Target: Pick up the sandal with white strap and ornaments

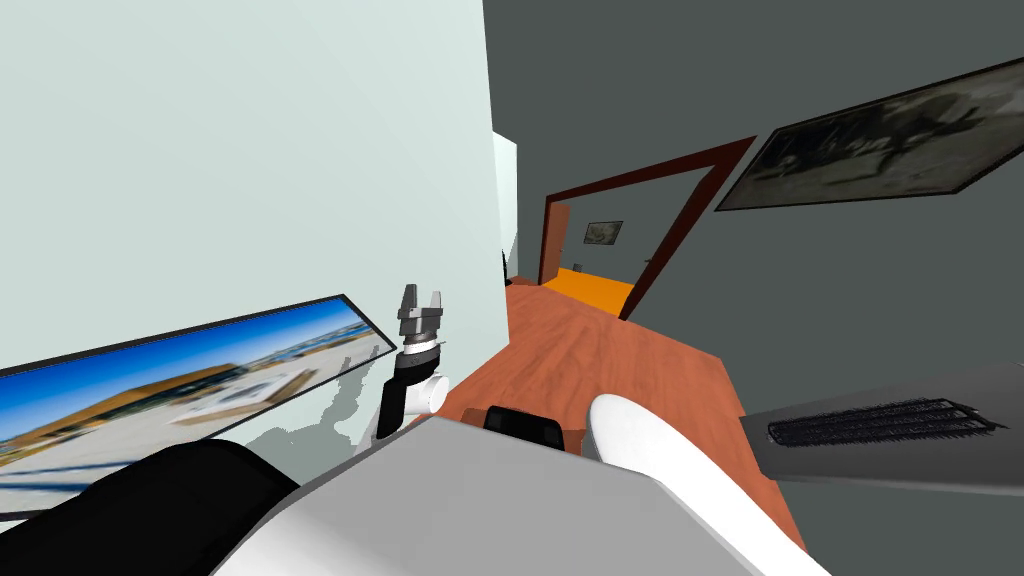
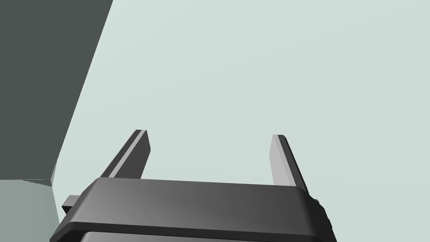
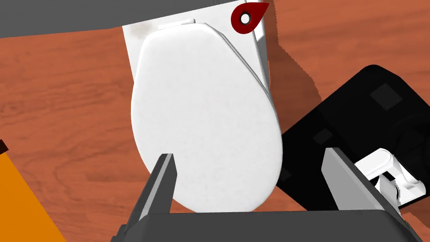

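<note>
My right gripper (image 3: 252,168) points down at a white toilet (image 3: 201,109) with its lid shut. The jaws stand wide apart and hold nothing. The front end of the lid lies between the two fingers. The toilet stands on a red-brown wood floor (image 3: 63,105), with its back against a grey wall (image 3: 63,17). A dark red teardrop (image 3: 248,17) with a white hole sits by the toilet's back. A patch of orange floor (image 3: 21,201) shows off to one side of the gripper.

My left gripper (image 1: 420,300) is held up in front of me on my left, jaws apart and empty. It is near a pale wall (image 1: 250,150) and just beside a framed landscape picture (image 1: 180,385).

From the head, the wood floor runs ahead to a doorway (image 1: 620,250) with a dark brown frame, and the floor beyond it is orange. A dark picture (image 1: 880,135) hangs on the dark grey wall to my right. Lower on that wall is a black grille (image 1: 880,422).

I cannot tell where the sandal is.
</note>
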Tool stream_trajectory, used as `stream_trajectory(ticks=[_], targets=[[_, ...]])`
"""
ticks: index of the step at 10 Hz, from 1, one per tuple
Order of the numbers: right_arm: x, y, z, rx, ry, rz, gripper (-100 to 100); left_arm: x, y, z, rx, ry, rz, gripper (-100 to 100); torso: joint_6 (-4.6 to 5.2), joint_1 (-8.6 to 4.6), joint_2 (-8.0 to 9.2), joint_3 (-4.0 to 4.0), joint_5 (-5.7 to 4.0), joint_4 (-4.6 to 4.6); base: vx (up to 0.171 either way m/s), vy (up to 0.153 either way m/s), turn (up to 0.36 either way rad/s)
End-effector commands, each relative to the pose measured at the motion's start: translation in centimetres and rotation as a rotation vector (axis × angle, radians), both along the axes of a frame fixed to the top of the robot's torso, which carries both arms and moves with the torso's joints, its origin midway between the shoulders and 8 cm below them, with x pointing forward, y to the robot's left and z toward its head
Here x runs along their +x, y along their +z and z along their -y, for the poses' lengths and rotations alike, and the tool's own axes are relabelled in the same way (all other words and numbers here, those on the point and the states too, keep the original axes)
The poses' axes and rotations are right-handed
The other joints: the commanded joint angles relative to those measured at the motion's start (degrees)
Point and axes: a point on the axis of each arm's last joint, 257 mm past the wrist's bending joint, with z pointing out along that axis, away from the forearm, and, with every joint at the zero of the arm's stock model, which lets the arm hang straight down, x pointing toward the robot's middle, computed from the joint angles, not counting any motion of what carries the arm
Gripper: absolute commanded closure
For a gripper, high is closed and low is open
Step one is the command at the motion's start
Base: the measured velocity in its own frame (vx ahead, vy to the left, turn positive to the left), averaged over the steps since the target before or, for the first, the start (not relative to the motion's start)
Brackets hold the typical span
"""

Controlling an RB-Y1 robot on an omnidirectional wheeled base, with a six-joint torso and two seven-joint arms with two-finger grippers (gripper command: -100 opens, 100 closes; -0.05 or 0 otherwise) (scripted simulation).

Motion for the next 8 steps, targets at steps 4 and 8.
stream_trajectory(ticks=[4, 8], targets=[[-2.2, 3.9, 4.0, -0.068, 0.091, -0.137, -100, 0.0, 0.0, 0.0, 0.0, 0.0, 0.0, 0, 0.06, -0.11, 0.05, 0.03, -0.05, 0.02, 0.018, -0.048, 0.069], [-3.9, 7.1, 6.6, -0.124, 0.125, -0.229, -100, 0.0, 0.0, 0.0, 0.0, 0.0, 0.0, 0, 0.06, -0.17, 0.23, 0.13, -0.06, 0.06, -0.022, -0.072, 0.025]])
